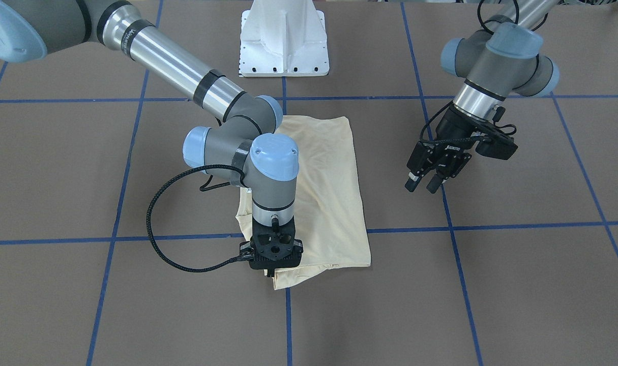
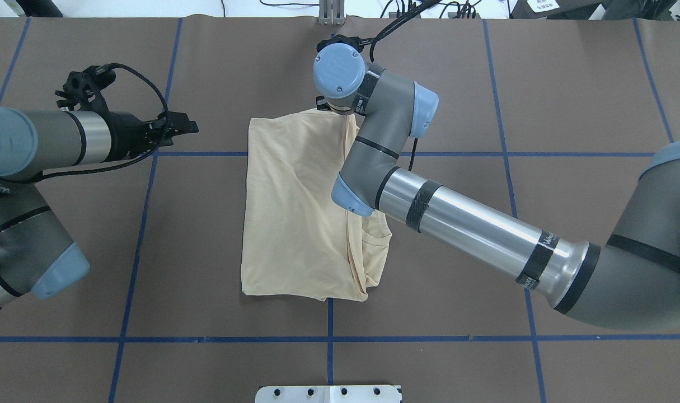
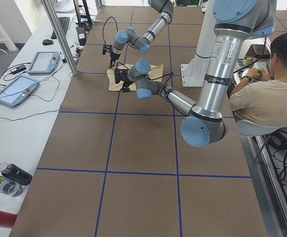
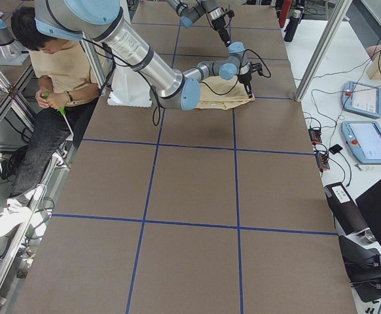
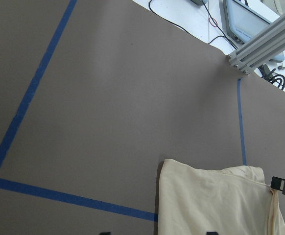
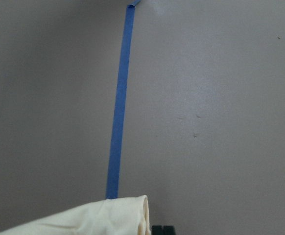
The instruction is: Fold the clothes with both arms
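At bench (image 2: 485, 84) centre, overhead view: cream shirt (image 2: 295, 212) folded flat, long axis 12 to 6. Right pincer (image 1: 271, 270) at shirt's 1 o'clock corner, tips pressed together, pinching edge. Right arm (image 2: 463, 224) slants in from 4 o'clock, hiding shirt's right side. Left pincer (image 1: 422, 185) spread, off cloth at 10 o'clock. Blue tape lines (image 2: 328, 336) under shirt. White base (image 1: 284, 46) at 6 o'clock, person (image 3: 267, 98) seated near. Tablets (image 3: 47, 61), bottles (image 3: 13, 174) on side bench (image 3: 15, 113).

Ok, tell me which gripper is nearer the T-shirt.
Right. The right gripper is at the far corner of the T-shirt; the left gripper hangs off to one side, clear of it.
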Robot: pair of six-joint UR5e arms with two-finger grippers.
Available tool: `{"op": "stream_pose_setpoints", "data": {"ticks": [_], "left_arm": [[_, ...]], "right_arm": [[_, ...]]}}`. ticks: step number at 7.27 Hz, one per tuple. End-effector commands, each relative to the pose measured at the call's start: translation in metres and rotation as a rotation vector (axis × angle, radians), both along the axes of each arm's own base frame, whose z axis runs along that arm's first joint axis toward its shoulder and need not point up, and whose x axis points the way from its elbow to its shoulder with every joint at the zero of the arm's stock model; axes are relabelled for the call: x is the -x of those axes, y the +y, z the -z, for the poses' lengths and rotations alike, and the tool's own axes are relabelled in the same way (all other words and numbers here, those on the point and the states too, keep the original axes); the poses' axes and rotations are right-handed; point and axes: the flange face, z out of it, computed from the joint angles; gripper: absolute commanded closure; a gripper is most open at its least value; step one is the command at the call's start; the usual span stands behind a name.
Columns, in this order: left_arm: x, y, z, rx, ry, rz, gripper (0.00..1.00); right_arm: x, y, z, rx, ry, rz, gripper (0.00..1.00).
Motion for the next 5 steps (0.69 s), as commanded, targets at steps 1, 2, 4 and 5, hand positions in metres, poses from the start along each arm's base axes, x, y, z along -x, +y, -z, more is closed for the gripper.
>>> {"op": "stream_pose_setpoints", "data": {"ticks": [1, 2, 4, 5], "left_arm": [[0.0, 0.0, 0.001, -0.002, 0.002, 0.0, 0.28], [-0.001, 0.0, 0.002, -0.003, 0.003, -0.002, 0.28], [-0.001, 0.0, 0.002, -0.003, 0.003, -0.002, 0.28], [-0.001, 0.0, 0.004, -0.005, 0.005, -0.002, 0.28]], "right_arm": [[-0.022, -0.015, 0.001, -0.008, -0.006, 0.019, 1.0], [-0.026, -0.015, -0.013, -0.004, 0.004, 0.025, 1.0], [-0.032, -0.01, -0.029, -0.008, 0.007, 0.029, 1.0], [-0.031, -0.009, -0.032, -0.005, 0.01, 0.031, 1.0]]}}
